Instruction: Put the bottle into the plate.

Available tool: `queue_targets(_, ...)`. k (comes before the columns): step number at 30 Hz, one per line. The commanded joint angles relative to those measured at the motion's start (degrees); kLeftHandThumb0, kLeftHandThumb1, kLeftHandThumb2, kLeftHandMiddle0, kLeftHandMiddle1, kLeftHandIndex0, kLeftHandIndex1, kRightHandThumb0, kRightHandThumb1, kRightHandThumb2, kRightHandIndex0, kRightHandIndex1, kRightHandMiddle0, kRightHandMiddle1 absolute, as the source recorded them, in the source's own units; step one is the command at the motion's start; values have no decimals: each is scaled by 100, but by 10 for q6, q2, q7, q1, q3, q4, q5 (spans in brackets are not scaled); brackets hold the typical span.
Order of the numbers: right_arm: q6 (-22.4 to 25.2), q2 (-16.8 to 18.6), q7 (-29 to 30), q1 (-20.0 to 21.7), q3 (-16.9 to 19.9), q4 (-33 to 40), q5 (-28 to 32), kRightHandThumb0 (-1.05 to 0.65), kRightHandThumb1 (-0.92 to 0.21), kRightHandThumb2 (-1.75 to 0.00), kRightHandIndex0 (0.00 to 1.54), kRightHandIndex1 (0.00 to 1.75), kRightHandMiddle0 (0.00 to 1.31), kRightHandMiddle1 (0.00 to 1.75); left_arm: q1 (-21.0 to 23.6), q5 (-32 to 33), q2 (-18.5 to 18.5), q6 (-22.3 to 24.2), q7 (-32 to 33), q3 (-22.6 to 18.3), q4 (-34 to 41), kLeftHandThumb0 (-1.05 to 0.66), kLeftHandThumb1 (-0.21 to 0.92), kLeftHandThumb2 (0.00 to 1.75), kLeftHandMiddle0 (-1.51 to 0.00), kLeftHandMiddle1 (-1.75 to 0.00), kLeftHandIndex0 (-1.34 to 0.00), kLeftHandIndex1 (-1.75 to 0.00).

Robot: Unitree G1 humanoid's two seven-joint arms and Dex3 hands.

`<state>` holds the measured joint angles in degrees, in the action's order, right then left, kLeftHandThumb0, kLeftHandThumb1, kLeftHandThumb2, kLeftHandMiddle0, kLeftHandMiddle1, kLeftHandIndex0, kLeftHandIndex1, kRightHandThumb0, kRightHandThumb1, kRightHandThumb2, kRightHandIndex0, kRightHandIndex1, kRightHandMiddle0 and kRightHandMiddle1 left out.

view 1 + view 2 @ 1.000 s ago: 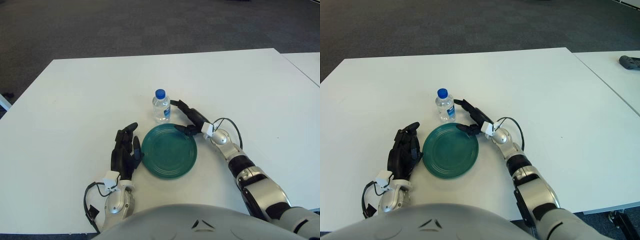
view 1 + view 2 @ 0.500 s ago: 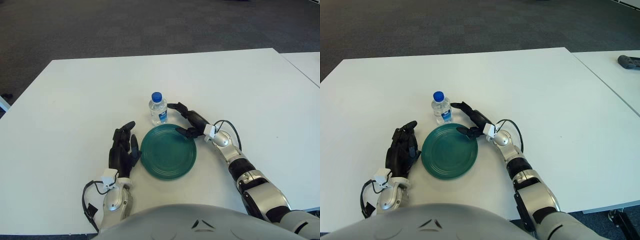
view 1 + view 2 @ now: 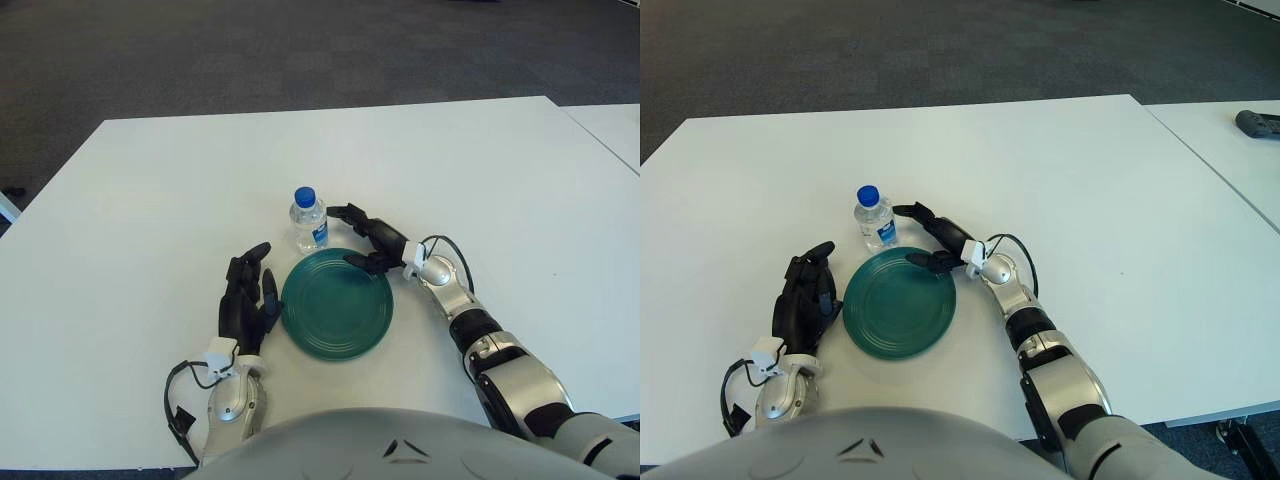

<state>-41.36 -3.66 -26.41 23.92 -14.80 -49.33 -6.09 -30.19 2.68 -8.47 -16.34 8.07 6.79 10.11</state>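
Small water bottle (image 3: 308, 218), blue cap, upright on the white table (image 3: 150, 200), just beyond the far left rim of the green plate (image 3: 337, 304), not yet in it. Right hand (image 3: 370, 240): fingers spread wide just right of the bottle, gripping nothing, apparently poised to close around it. Left hand (image 3: 246, 300): idle, fingers relaxed, beside the plate's left edge.

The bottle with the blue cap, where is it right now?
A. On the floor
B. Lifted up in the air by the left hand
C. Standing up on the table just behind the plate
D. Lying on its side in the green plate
C: the bottle stands upright on the white table, just beyond the far rim of the green plate, with the right hand beside it.
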Motion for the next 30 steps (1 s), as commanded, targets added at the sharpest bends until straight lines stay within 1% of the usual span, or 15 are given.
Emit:
queue_targets(1,13,6,-3,11,8,0,7,-102,-92,-30,31,3,0,59,-3,-12,-12,16,17,-6,-13,-68,92,69,-54,-32,-16,-89)
queue_targets(5,16,10,6,11,8,1,3,-102,-92,-28,32,3,0,59,0,-17,-8,17,19,-9,-14,-71,92,68,-52,-30,-15,-89)
queue_targets(13,5,10,30,15,9,-13,-12,-103,-92,-35,31,1,0,56,6,-32,0,18,19,-17,-19,-72,92,64,-49,-24,-12,-92)
queue_targets(19,-2,5,61,14,5,-21,-32,-105,-92,-41,30,1,0,61,13,-41,-2,24,25,-26,-23,-70,92,54,-48,-21,-11,-93)
queue_targets(24,-12,-4,103,8,6,-23,-56,-105,-92,-51,28,0,0,58,24,-59,-3,33,41,-34,-29,-74,92,42,-46,-17,-9,-92)
queue_targets(27,-13,-24,93,20,25,-53,-38,-105,-92,-57,29,1,0,58,34,-74,-3,50,55,-38,-27,-77,92,36,-44,-15,-7,-92)
queue_targets(30,1,-18,84,30,45,-84,-14,-105,-92,-62,31,1,0,61,47,-87,1,74,64,-41,-23,-80,92,33,-44,-14,-5,-92)
